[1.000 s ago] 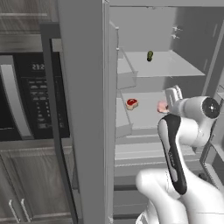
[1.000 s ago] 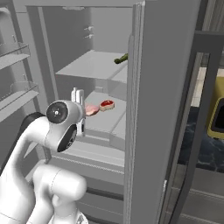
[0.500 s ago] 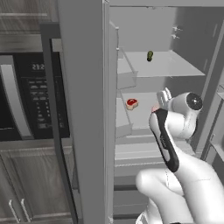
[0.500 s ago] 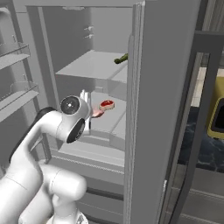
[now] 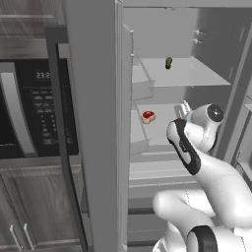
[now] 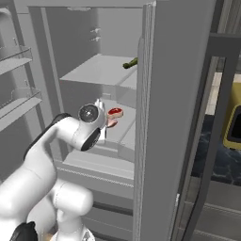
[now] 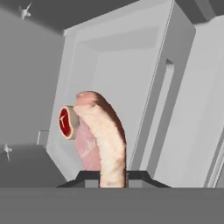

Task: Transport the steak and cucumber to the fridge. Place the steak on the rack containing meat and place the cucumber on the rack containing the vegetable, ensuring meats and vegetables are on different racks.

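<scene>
At the hand itself, in the hand view, the gripper [image 7: 113,175] is clamping the steak [image 7: 103,135], jaws drawn in tight on its lower end; the pale pink slab is standing edge-on, rising and curling over at its top

- Right base view: the gripper [image 6: 104,123] is reaching into the open fridge [image 6: 179,94] at the height of the middle shelf [image 6: 123,134], with the steak [image 6: 112,123] sticking out from the fingers over the shelf's front part; whether it is touching the shelf cannot be told
- Left base view: the gripper [image 5: 180,113] is sitting just over the middle shelf [image 5: 162,129], wrist bent inward
- Just beyond the steak, a second piece of meat [image 6: 115,112], deep red with a pale rim, is lying on the same shelf. In the hand view this red piece [image 7: 65,121] is showing right beside the steak's upper edge; touching or apart cannot be told
- One level up and farther back, an elongated dark green vegetable [image 6: 130,63] is lying on the upper shelf [image 6: 99,70], near its right edge. In the left base view the vegetable [image 5: 169,62] is looking short and dark; its kind cannot be told

Writing: left of the fridge door [image 5: 93,123], the black-fronted microwave [image 5: 29,113] is showing a display [image 5: 42,75] reading "23:2", the rest being cut off by the door edge. Keypad labels are too small to read
</scene>
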### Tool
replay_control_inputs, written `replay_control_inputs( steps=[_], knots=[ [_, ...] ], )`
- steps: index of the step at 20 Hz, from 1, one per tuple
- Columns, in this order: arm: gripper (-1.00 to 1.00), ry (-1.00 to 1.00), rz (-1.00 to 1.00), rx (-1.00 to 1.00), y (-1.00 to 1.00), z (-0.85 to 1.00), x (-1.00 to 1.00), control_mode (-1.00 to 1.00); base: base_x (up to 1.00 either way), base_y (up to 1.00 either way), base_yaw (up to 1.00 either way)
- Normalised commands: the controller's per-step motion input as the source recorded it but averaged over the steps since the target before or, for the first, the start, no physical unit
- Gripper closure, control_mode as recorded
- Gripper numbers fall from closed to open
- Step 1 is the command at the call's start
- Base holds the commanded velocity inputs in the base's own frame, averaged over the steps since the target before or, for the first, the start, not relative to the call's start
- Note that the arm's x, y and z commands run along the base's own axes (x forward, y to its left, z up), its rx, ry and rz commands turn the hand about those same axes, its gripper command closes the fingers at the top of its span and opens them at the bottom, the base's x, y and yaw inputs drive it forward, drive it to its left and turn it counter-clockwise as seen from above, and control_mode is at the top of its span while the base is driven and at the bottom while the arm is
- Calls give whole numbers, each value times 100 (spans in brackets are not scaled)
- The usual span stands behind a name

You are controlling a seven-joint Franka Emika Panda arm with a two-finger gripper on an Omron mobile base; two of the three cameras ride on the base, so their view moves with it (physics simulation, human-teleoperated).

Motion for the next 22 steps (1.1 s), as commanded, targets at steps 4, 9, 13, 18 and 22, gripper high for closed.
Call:
replay_control_inputs(
  steps=[4,9,13,18,22],
  knots=[
    [100,0,3,0,-3,-31,32,-100,0,0,0],
    [100,5,1,0,0,-27,44,-100,0,0,0],
    [100,10,1,0,0,-22,43,-100,0,0,0],
    [100,12,0,0,0,-25,42,-100,0,0,0],
    [100,2,1,0,0,-24,28,-100,0,0,0]
  ],
)
